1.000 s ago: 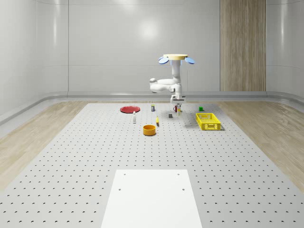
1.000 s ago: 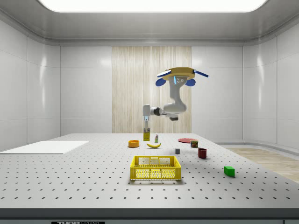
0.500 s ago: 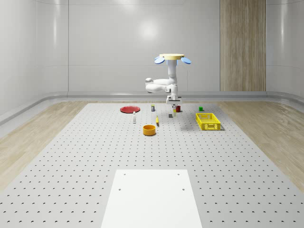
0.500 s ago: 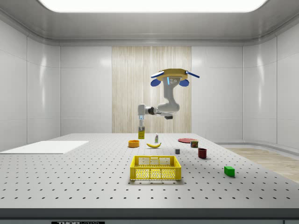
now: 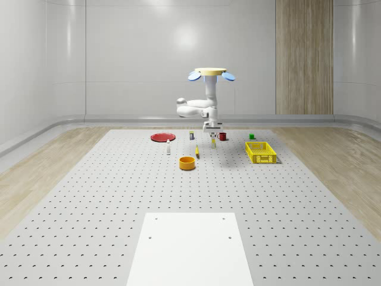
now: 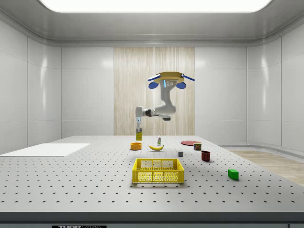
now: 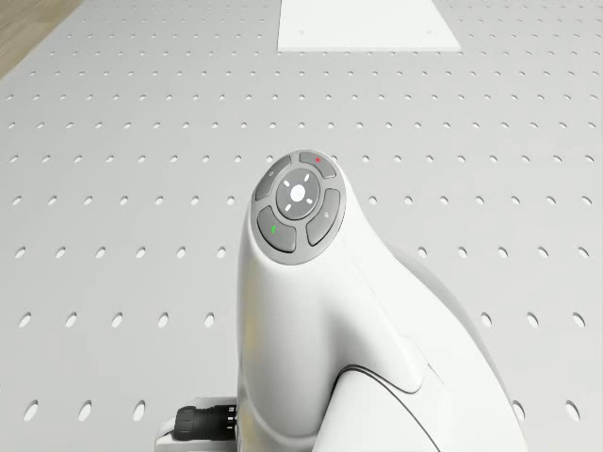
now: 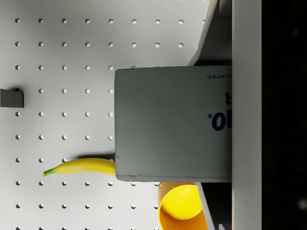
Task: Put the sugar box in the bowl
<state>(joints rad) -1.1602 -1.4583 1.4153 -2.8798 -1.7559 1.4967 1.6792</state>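
Observation:
The sugar box (image 6: 138, 135) hangs upright above the table with my gripper (image 6: 138, 125) shut on it from above. In the whole-scene view the box (image 5: 213, 142) is to the right of and behind the orange bowl (image 5: 187, 162). In the side view it hangs almost straight above the bowl (image 6: 136, 146). The wrist view looks down on the box's grey top (image 8: 172, 124), with a finger (image 8: 247, 115) pressed on one side. The bowl (image 8: 182, 208) peeks out past one edge of the box. The drone (image 5: 208, 72) hovers high over the table, its arm (image 7: 301, 311) reaching forward and down.
A banana (image 5: 197, 152) lies beside the bowl. A yellow basket (image 5: 261, 152), red mug (image 5: 222, 136), green block (image 5: 252, 136), grey cube (image 6: 180, 154), small bottle (image 5: 168, 149), can (image 5: 191, 135) and red plate (image 5: 162, 137) stand around. A white pad (image 5: 190, 247) lies near the front.
Drone, arm and held sugar box have moved toward the whole-scene view's left and the side view's left, closer to the bowl. The gripper stays shut on the box.

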